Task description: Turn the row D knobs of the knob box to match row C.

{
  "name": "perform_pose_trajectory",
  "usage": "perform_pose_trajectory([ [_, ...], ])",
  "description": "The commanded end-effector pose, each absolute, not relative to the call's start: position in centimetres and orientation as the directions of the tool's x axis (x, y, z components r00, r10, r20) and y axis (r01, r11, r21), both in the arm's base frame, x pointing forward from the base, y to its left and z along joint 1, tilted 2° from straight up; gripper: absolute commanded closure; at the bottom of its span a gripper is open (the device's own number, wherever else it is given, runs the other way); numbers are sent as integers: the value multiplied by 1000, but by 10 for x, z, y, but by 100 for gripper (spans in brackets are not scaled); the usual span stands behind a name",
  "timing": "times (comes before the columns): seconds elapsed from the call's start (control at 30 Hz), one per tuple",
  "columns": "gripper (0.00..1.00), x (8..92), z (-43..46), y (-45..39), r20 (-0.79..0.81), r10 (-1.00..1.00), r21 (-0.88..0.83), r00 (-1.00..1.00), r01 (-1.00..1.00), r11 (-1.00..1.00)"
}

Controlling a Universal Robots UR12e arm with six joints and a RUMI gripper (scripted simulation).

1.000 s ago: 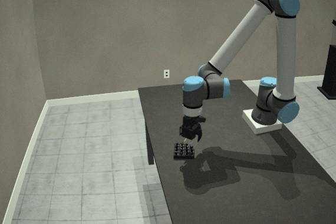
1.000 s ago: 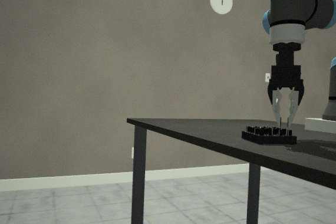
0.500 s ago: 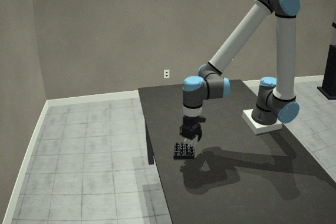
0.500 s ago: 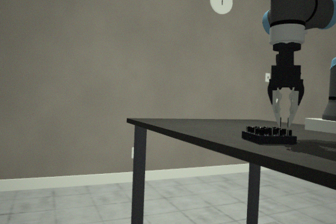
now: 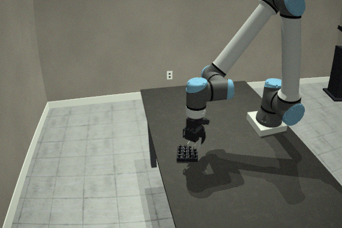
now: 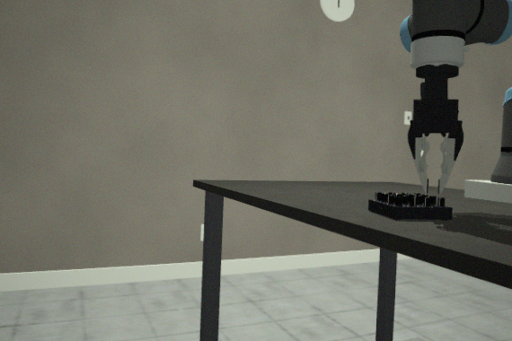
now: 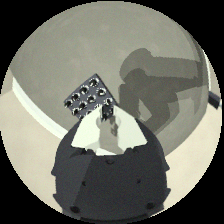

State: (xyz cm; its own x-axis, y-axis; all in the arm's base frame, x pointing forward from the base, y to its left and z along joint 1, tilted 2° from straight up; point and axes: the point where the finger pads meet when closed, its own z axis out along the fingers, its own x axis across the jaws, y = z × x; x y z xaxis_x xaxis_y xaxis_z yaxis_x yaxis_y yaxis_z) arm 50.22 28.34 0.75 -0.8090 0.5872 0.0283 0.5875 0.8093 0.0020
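Observation:
The knob box (image 5: 187, 153) is a small black block with rows of small knobs. It lies near the left edge of the dark table, and also shows in the exterior view (image 6: 410, 206) and in the wrist view (image 7: 89, 96). My gripper (image 6: 432, 190) points straight down over the box's right end. Its fingers stand a narrow gap apart, with the tips at about the height of the knob tops. In the top view the gripper (image 5: 194, 143) hangs over the box's far right corner. In the wrist view the fingertips frame a knob at the box's edge. I see nothing held. The knob marks are too small to read.
The arm's base (image 5: 267, 122) stands on a white plate at the table's right side. The table's left edge runs close beside the box. A dark stand (image 5: 334, 70) is at the far right of the room.

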Motion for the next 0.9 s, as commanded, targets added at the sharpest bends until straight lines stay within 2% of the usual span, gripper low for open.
perform_pose_trajectory([
  [0.0,89,502,8,283,27,587,3,-809,587,809],
  [0.87,89,500,8,280,27,587,3,-809,587,809],
])
